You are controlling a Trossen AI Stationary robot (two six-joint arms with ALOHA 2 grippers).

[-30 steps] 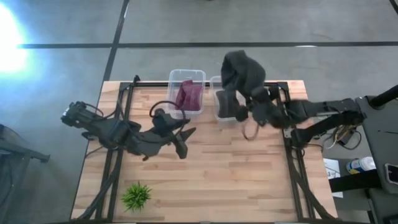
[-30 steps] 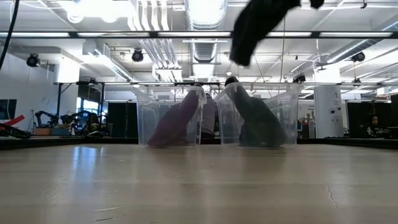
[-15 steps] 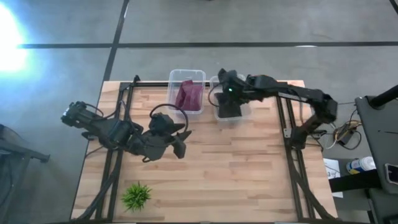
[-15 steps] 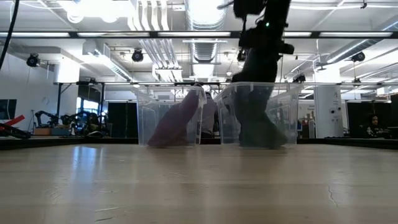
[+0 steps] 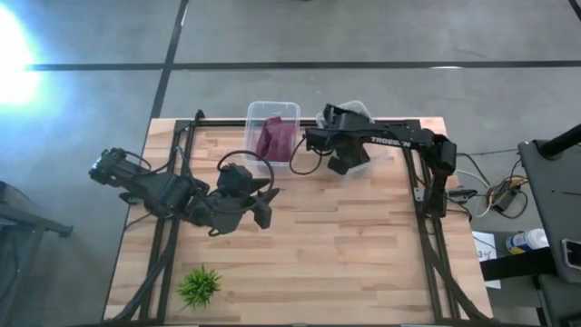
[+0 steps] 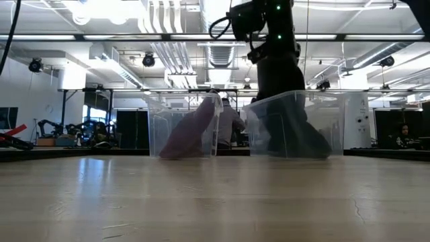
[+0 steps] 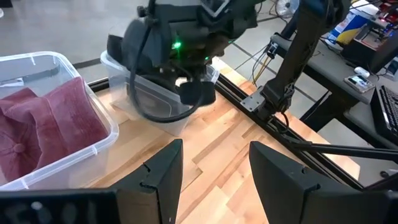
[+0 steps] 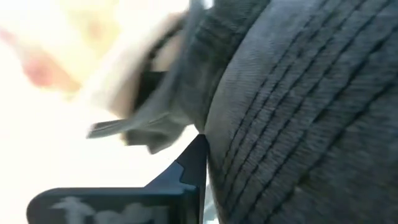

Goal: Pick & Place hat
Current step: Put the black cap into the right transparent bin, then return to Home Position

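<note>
small green plant [image 5: 199,286], wooden table [image 5: 318,263]

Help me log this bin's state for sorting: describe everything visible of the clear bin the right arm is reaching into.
The clear bin is a see-through plastic tub with a rolled rim, standing upright on the wooden table near its far edge, beside a second clear tub holding a maroon hat. A dark stitched fabric hat lies heaped inside. The right gripper reaches down into it from above, pressed close against the fabric.
</note>
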